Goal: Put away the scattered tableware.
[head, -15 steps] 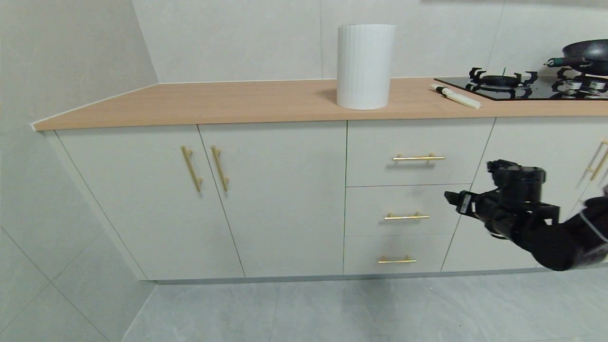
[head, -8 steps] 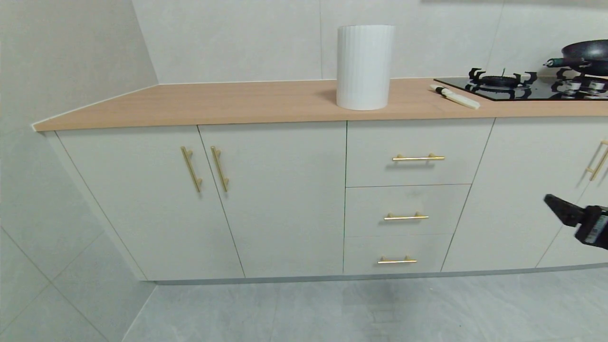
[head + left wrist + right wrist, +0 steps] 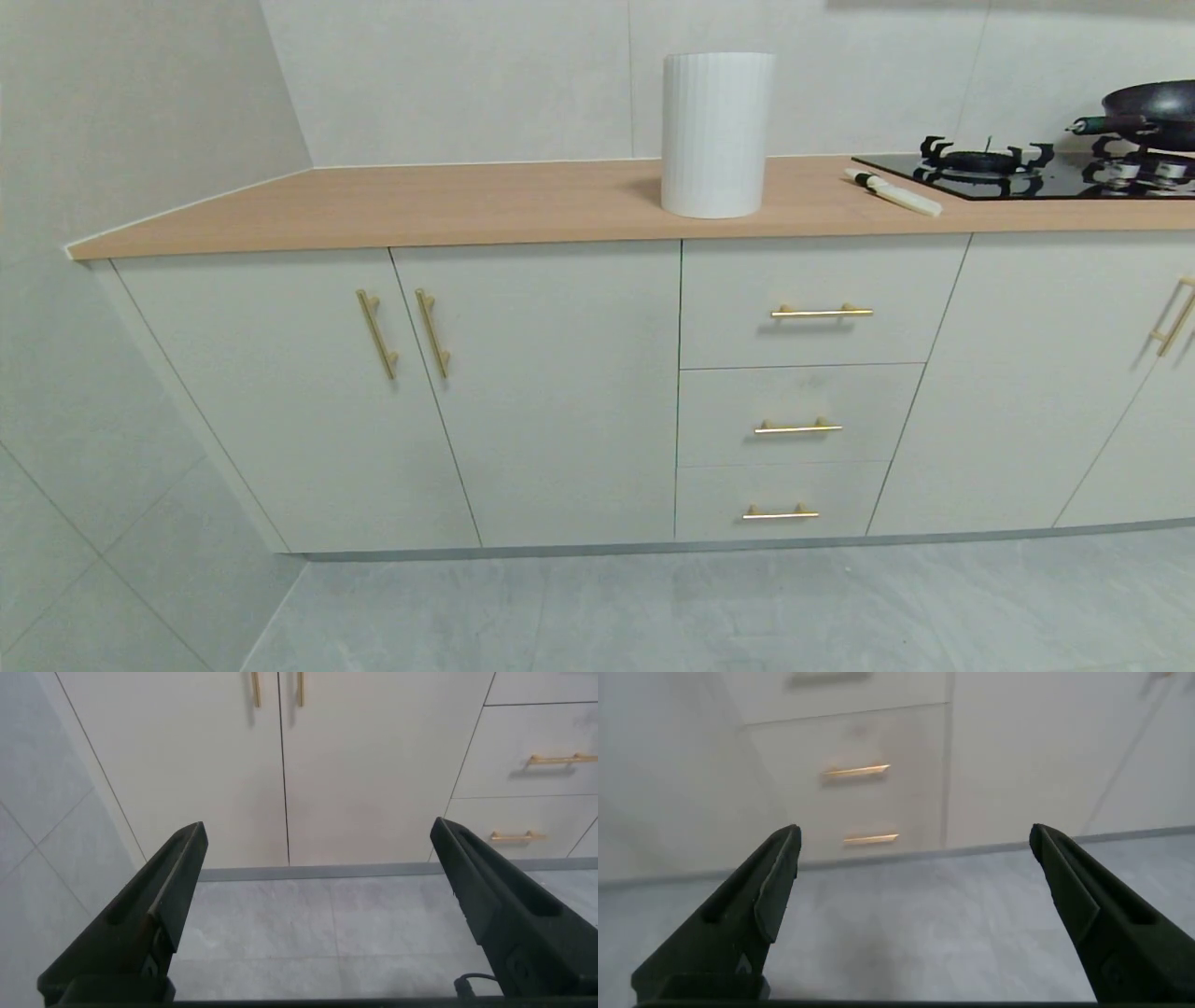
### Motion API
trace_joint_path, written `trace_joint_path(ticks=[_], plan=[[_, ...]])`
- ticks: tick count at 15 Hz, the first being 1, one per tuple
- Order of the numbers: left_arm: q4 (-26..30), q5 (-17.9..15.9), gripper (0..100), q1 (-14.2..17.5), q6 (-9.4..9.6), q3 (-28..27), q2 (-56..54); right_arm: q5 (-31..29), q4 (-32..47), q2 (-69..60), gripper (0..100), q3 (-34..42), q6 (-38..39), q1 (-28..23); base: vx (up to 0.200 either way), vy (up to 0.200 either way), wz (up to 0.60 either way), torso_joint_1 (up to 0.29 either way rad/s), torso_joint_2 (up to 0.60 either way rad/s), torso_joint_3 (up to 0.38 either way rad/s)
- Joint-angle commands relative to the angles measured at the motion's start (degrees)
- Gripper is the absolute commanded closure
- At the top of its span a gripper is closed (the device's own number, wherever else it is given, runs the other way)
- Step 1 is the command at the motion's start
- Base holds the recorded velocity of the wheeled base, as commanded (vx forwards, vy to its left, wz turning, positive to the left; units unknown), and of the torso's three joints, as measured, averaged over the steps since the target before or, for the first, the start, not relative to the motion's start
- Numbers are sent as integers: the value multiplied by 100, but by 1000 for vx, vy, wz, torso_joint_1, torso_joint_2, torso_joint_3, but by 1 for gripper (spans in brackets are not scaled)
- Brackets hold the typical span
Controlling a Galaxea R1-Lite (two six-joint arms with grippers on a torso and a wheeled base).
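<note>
— How did the grippers stand?
— Left gripper [image 3: 318, 833] and right gripper [image 3: 915, 833] both gaped wide and empty, low over the floor [image 3: 308, 924], before the cabinets [image 3: 374, 765].
— And the tableware?
— A pale utensil [image 3: 893, 189] lay on the countertop [image 3: 420, 201], between the white ribbed canister [image 3: 717, 131] and the gas hob [image 3: 1027, 177].

Pale tiled walls [image 3: 448, 75]; grey tiled floor [image 3: 653, 616]; white cabinets [image 3: 551, 392] with brass handles [image 3: 822, 312] under wooden countertop [image 3: 420, 201]
</note>
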Motion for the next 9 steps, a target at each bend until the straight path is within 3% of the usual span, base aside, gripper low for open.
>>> trace_joint_path(ticks=[1,5,9], plan=[[2,2,0,2,-1,1,9,302,459,-1391,0,-177,-20,46,0,0,0,0,0,0],[2,2,0,2,-1,1,0,873,802,-2138,0,139,6,2,0,0,0,0,0,0],[2,2,0,2,-1,1,0,891,389,-2138,0,798,15,-6,0,0,0,0,0,0]])
